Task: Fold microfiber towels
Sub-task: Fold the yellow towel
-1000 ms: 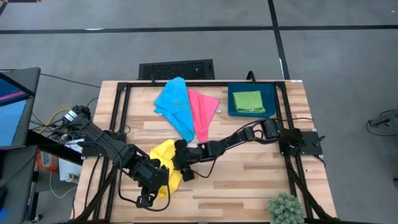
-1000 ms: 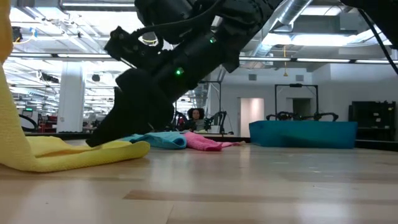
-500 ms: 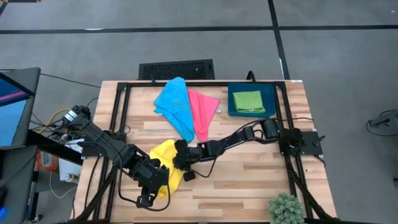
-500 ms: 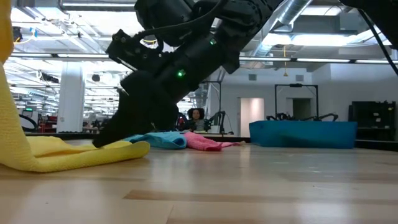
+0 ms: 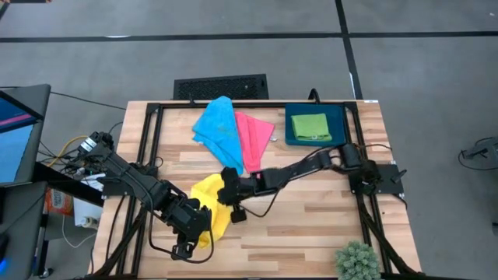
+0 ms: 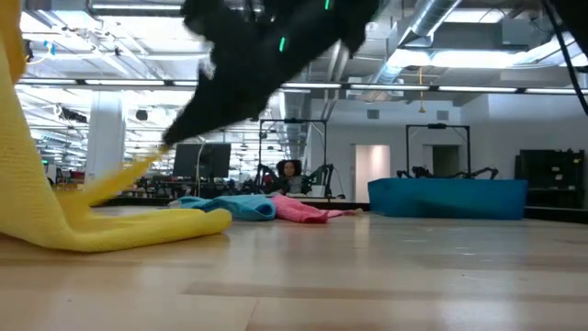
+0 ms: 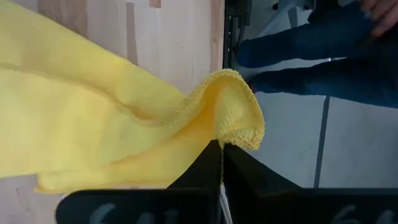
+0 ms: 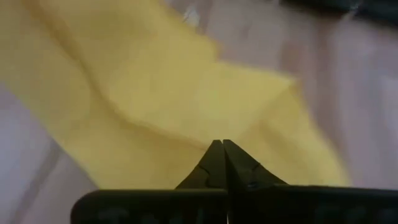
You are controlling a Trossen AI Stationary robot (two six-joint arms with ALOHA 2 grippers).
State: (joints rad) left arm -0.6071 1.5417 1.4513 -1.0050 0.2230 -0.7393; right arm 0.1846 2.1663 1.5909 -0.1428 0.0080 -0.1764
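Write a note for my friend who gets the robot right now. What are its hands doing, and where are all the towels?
Left gripper: shut on one edge of the yellow towel, near the table's front left.
Right gripper: shut on another edge of the same towel, lifting it off the table.
Blue towel and pink towel: lying loose side by side at the back middle, unfolded.
Green towel: folded small in the dark blue tray, back right.
Done: green. Left: finish folding yellow, then blue and pink.
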